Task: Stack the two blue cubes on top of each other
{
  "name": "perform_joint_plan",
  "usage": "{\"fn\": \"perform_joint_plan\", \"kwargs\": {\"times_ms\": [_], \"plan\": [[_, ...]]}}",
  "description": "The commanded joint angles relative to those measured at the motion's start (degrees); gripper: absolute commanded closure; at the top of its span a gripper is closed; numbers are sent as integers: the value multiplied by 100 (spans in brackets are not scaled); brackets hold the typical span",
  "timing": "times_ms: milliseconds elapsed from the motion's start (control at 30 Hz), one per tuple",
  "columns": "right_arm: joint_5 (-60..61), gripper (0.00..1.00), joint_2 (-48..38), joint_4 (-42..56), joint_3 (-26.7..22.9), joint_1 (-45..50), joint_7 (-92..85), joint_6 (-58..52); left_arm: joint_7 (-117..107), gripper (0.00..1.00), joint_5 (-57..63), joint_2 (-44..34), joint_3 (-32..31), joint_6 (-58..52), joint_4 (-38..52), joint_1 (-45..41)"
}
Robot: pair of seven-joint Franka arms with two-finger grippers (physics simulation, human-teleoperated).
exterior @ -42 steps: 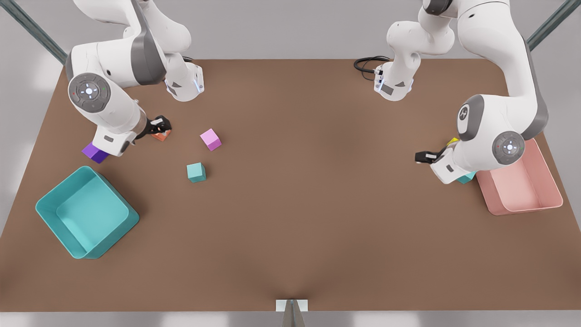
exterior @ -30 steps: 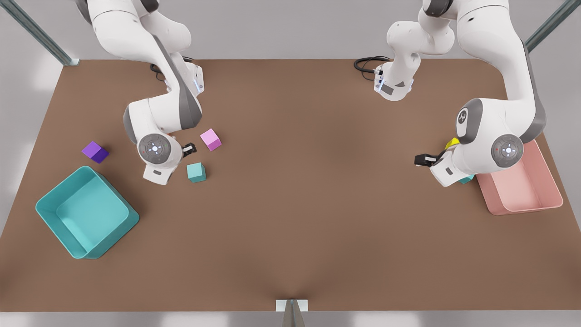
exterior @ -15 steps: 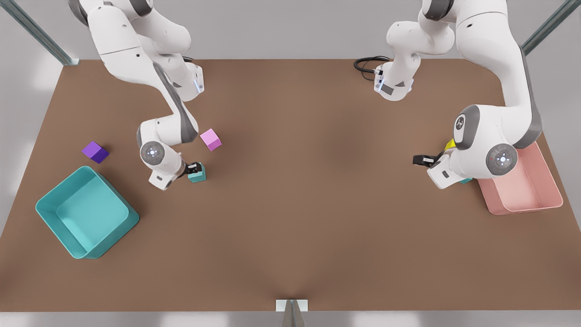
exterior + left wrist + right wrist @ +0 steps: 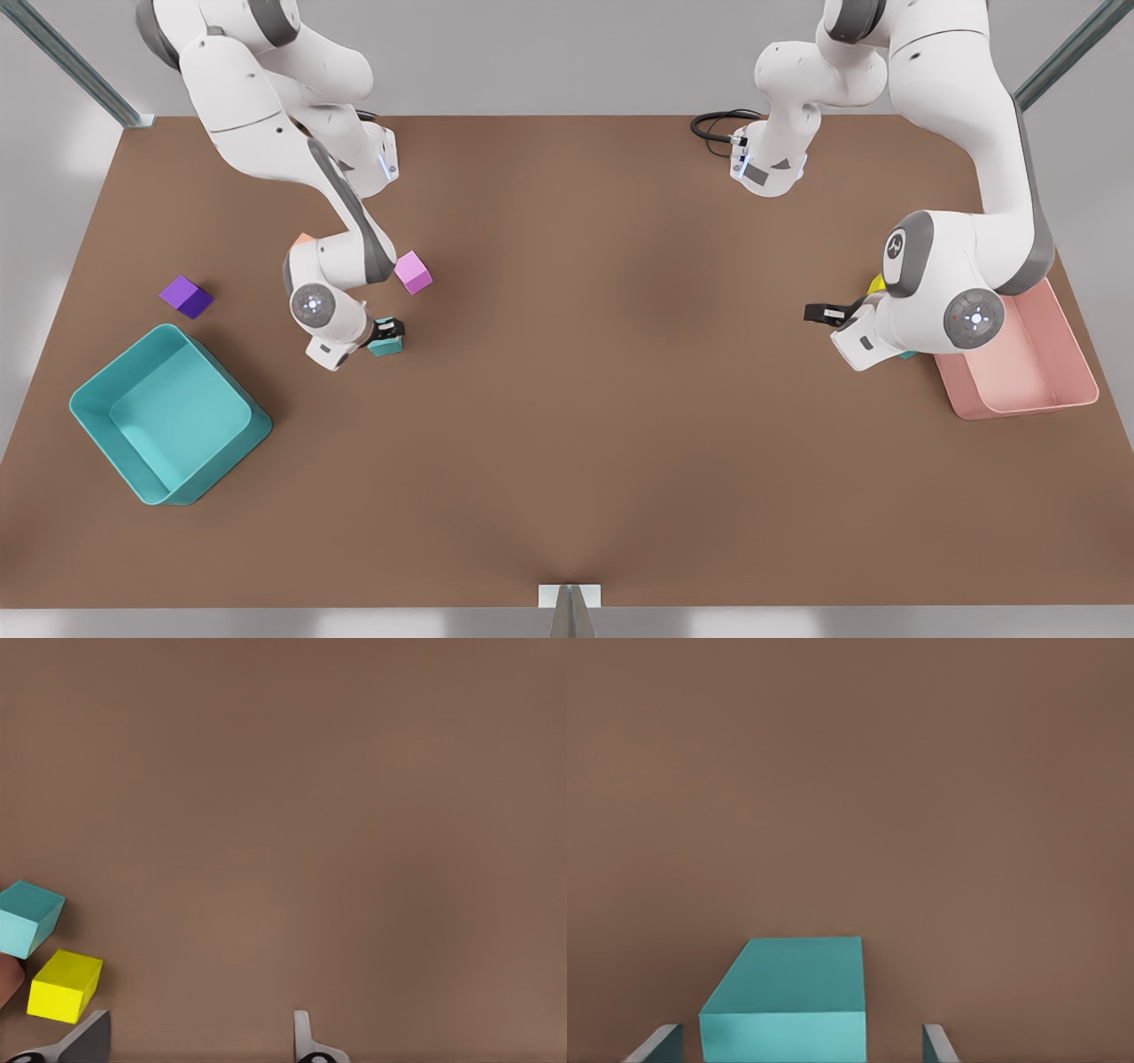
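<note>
On the front view's left side of the table (image 4: 567,443), your right end effector (image 4: 387,331) sits low with its fingers (image 4: 660,1045) spread either side of one teal cube (image 4: 788,1001), not yet pinching it; a pink cube (image 4: 412,272) lies near and a purple cube (image 4: 185,296) and teal bin (image 4: 97,416) farther off. Across the table, your left end effector (image 4: 819,312) hovers spread and empty, with the second teal cube (image 4: 28,918) and a yellow cube (image 4: 64,985) just beside it, next to the pink bin (image 4: 1076,354).

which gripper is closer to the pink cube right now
Right. The right gripper sits just below the pink cube, open around a teal cube. The left gripper waits far across the table.
</note>
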Motion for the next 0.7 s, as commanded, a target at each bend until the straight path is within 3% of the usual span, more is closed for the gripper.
{"fn": "perform_joint_plan", "kwargs": {"times_ms": [0,567,600,667], "plan": [[3,0,42,-25,1,1,166,37,14,0,3,-5,1,-12,5,0],[-59,0,569,-16,-34,80,227,28,14,0,21,30,1,-56,5,9],[-50,6,587,19,-34,89,227,28,14,0,12,30,1,-56,5,0],[-50,28,587,63,-34,89,236,-33,14,0,12,30,1,-65,5,0]]}}
